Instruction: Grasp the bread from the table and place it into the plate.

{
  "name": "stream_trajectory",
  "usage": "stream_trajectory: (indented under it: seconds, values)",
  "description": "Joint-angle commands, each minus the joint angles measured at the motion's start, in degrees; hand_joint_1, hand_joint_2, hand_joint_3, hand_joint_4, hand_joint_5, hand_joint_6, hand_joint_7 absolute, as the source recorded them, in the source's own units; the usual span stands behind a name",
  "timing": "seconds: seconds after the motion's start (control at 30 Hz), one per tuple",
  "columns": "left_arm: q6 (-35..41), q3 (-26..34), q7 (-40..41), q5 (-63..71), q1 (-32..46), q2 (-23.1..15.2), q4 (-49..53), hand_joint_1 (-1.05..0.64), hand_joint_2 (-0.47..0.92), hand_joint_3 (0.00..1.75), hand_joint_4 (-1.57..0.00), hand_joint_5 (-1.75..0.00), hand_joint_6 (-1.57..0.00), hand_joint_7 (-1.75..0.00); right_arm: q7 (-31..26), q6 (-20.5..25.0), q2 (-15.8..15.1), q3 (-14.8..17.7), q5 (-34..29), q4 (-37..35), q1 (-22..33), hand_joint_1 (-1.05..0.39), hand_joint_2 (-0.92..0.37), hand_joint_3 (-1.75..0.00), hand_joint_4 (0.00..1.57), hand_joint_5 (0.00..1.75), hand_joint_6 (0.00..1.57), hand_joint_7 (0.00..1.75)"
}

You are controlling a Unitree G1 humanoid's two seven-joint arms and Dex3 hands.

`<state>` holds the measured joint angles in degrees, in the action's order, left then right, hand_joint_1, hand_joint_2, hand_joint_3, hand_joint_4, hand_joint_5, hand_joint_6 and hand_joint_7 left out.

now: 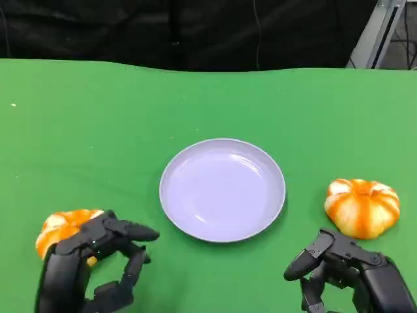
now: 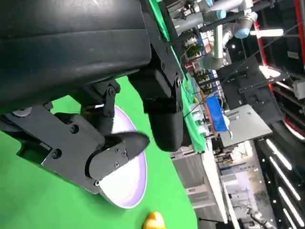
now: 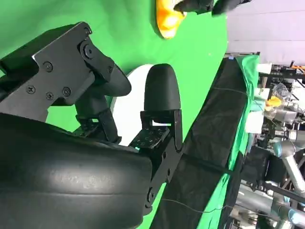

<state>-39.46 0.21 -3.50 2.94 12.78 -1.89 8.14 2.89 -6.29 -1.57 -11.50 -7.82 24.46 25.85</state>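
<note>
A round lilac plate [image 1: 221,189] sits in the middle of the green table. One orange-and-white bread [image 1: 60,228] lies at the front left, partly covered by my left hand [image 1: 98,261]. That hand stands just in front of and right of it, fingers apart and holding nothing. A second bread [image 1: 362,206] lies right of the plate. My right hand [image 1: 345,270] hovers in front of it, apart from it, fingers curled and empty. The left wrist view shows the plate [image 2: 128,183] and the right bread [image 2: 153,221]. The right wrist view shows the plate [image 3: 129,112] and the left bread [image 3: 167,21].
The green table [image 1: 98,130] ends at a far edge against a dark backdrop. A grey metal frame [image 1: 381,32] stands at the back right. Open green cloth lies between the plate and each bread.
</note>
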Motion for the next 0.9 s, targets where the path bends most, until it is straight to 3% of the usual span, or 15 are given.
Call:
stream_trajectory:
  seconds: [0.03,0.07,0.1,0.2,0.33,0.37,0.47,0.53,0.73,0.9]
  values:
    - [2.83,1.04,1.92,5.35,0.21,-2.28,-2.08,-0.25,0.89,0.26,-0.43,-0.54,-0.62,-0.01,-0.29,-0.61,-0.23,0.31,0.59,0.09,0.41,0.03,-0.46,-1.24,0.70,1.68,0.72,1.35]
    - [4.94,1.35,3.02,9.18,0.06,-3.45,-2.74,-0.25,0.90,0.24,-0.42,-0.53,-0.61,-0.01,-0.35,-0.50,-0.26,0.30,0.41,0.11,0.43,0.03,-0.46,-1.24,0.70,1.68,0.72,1.35]
    - [6.61,1.56,3.91,12.14,-0.04,-4.31,-3.29,-0.40,0.91,0.21,-0.28,-0.47,-0.45,0.00,-0.39,-0.41,-0.28,0.29,0.27,0.12,0.44,0.04,-0.46,-1.24,0.70,1.68,0.72,1.35]
    - [11.70,1.75,6.43,20.73,-0.64,-6.96,-4.87,-0.54,0.92,0.19,-0.16,-0.41,-0.32,0.00,-0.43,-0.04,-0.13,0.23,0.39,0.20,0.48,0.04,-0.47,-1.24,0.70,1.69,0.72,1.35]
    - [13.61,1.04,7.70,22.34,-0.58,-7.61,-5.72,-0.56,0.92,0.19,-0.14,-0.41,-0.29,0.00,-0.49,0.00,-0.10,0.18,0.45,0.21,0.47,0.04,-0.47,-1.24,0.70,1.69,0.72,1.35]
    - [17.35,0.39,7.36,26.36,-1.50,-8.73,-6.69,-0.56,0.92,0.19,-0.13,-0.41,-0.29,0.00,-0.55,-0.15,-0.02,0.13,0.40,-0.17,0.13,0.04,-0.47,-1.24,0.70,1.69,0.72,1.35]
    - [27.46,-2.16,6.15,37.48,-3.46,-11.36,-9.53,-0.65,0.92,0.17,-0.01,-0.13,-0.14,-0.01,-0.78,-0.24,0.16,-0.08,0.13,-0.82,-0.51,0.04,-0.46,-1.25,0.71,1.69,0.72,1.35]
    - [31.92,-3.79,5.45,41.26,-3.84,-12.01,-10.88,-0.67,0.92,0.17,0.00,-0.03,-0.11,0.00,-0.90,-0.67,0.26,-0.19,0.11,-1.16,-0.67,0.04,-0.45,-1.26,0.71,1.69,0.72,1.35]
    - [36.13,-5.97,5.67,42.05,-3.88,-13.05,-12.46,-0.66,0.92,0.17,0.00,0.00,-0.10,0.00,-0.97,-0.96,0.29,-0.22,0.10,-1.36,-0.76,0.04,-0.45,-1.27,0.72,1.68,0.73,1.35]
    - [51.33,-11.64,0.85,55.48,-11.36,-14.39,-6.61,-0.62,0.92,0.15,-0.09,-0.05,-0.12,-0.01,-1.12,0.03,0.76,-0.85,0.12,-1.08,-0.63,0.03,-0.45,-1.27,0.72,1.68,0.73,1.36]
